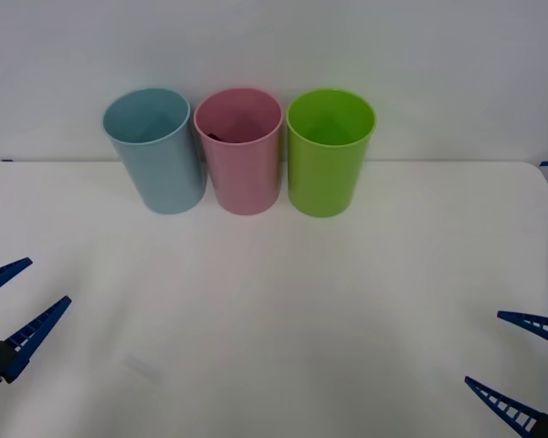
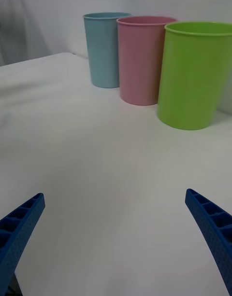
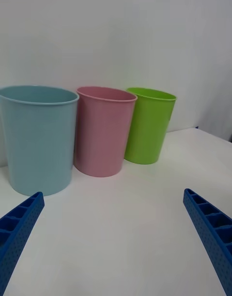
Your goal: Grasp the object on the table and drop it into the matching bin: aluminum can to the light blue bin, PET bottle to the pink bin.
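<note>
Front view, left end effector (image 1: 14, 306): fingers spread wide, empty, well above the table (image 1: 274, 301).
Light blue bin (image 1: 155, 151): leftmost of the row, upright.
Pink bin (image 1: 240, 151): middle; a dark sliver inside its rim is probably the PET bottle, too little shows to be sure.
Lime green cup (image 1: 329, 151): rightmost.
Right end effector (image 1: 521, 374): wide apart, empty.
Risk: a sweeping arm could topple the closely packed cups.
Hidden: bin interiors, both arms cropped.

Lime green cup (image 1: 331, 151): upright, open rim up, rightmost in the row of three cups, just beside the middle one
Wall (image 1: 438, 55): plain white, behind the cups
Blue tape marks (image 1: 547, 163): small, at the far corners
</note>
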{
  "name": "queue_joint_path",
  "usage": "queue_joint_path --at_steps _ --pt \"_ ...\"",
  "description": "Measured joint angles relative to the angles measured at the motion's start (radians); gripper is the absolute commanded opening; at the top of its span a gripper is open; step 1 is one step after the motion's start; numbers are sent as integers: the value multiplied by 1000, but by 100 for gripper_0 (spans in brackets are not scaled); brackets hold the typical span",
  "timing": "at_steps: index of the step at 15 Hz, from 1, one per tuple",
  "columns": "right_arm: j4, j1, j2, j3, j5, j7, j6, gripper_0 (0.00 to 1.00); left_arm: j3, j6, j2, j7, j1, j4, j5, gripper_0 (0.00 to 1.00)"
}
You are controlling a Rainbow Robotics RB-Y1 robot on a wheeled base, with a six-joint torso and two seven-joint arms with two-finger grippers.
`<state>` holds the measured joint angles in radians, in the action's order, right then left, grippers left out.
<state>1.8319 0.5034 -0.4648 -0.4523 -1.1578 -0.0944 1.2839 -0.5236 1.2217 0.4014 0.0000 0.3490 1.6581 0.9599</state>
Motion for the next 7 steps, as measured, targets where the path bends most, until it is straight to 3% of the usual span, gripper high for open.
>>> queue_joint_path --at_steps 7 --pt "-55 -2 0 -17 3 -13 31 100 0 0 0 0 0 0 0 100"
